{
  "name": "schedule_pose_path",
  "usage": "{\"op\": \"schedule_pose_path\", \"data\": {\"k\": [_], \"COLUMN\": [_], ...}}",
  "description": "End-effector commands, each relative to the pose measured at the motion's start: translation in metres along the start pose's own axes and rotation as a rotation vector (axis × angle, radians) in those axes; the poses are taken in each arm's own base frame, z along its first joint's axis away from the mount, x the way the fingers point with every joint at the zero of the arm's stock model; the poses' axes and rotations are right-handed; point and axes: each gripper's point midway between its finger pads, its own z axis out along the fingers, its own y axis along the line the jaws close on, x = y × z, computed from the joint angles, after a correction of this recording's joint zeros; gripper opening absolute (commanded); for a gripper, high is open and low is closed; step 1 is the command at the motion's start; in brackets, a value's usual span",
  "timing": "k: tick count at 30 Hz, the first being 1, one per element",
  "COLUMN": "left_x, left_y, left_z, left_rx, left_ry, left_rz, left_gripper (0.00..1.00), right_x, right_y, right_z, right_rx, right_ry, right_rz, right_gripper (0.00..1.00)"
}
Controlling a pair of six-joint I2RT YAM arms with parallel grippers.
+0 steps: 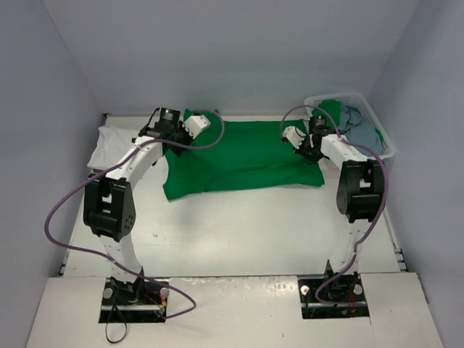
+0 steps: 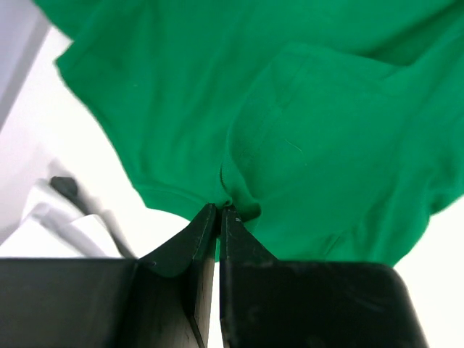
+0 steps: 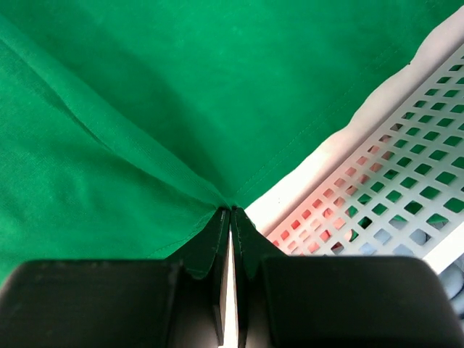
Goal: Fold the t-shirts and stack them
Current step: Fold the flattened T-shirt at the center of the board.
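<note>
**Item 1: green t-shirt** (image 1: 243, 156). It lies spread on the desk (image 1: 239, 232) in the far half, between the 2 arms. Its long axis runs left to right across the desk and its short axis runs near to far. The near edge slants slightly, and the near-left corner sits closest to the arm bases. Which end carries the collar cannot be told. In the left wrist view 1 flap is doubled over the cloth beneath it.

**Item 2: left fingers** (image 1: 174, 143) (image 2: 217, 214). They are clenched on the hem of the green t-shirt at its far-left edge, with cloth bunched at the tips.

**Item 3: right fingers** (image 1: 310, 154) (image 3: 227, 217). They are clenched on a corner of the same t-shirt at its right edge, just beside the basket (image 1: 380, 127) (image 3: 391, 210). 2 creases run out from the pinch.

**Item 4: white t-shirt** (image 1: 109, 145). It is folded at the far-left desk edge, beside the left arm.

**Item 5: blue-grey t-shirt** (image 1: 360, 123). It is crumpled inside the white slotted basket at far right.
</note>
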Motion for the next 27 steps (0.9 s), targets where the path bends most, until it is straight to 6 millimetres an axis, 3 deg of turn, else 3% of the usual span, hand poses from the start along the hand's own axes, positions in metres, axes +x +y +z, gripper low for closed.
{"op": "schedule_pose_path", "data": {"k": [1, 10, 20, 21, 23, 25, 27], "left_x": [-0.03, -0.018, 0.002, 0.004, 0.008, 0.009, 0.011], "left_y": [0.039, 0.054, 0.063, 0.065, 0.07, 0.072, 0.076], "left_z": [-0.018, 0.002, 0.032, 0.033, 0.039, 0.045, 0.045], "left_rx": [-0.146, -0.199, -0.235, -0.244, -0.273, -0.288, -0.322], "left_ry": [-0.098, -0.027, 0.042, 0.048, 0.066, 0.062, 0.066], "left_rz": [-0.006, -0.005, -0.016, -0.018, -0.021, -0.031, -0.04], "left_gripper": [0.0, 0.0, 0.0, 0.02, 0.15, 0.28, 0.31], "right_x": [-0.009, -0.02, -0.022, -0.023, -0.021, -0.019, -0.017], "right_y": [-0.025, -0.033, -0.023, -0.022, -0.024, -0.03, -0.036], "right_z": [-0.007, 0.007, 0.024, 0.025, 0.025, 0.022, 0.017], "right_rx": [0.073, 0.097, 0.102, 0.106, 0.137, 0.189, 0.24], "right_ry": [-0.023, -0.056, -0.032, -0.028, -0.021, -0.002, 0.013], "right_rz": [0.023, 0.052, 0.058, 0.059, 0.072, 0.095, 0.121], "right_gripper": [0.0, 0.0, 0.0, 0.0, 0.06, 0.16, 0.22]}}
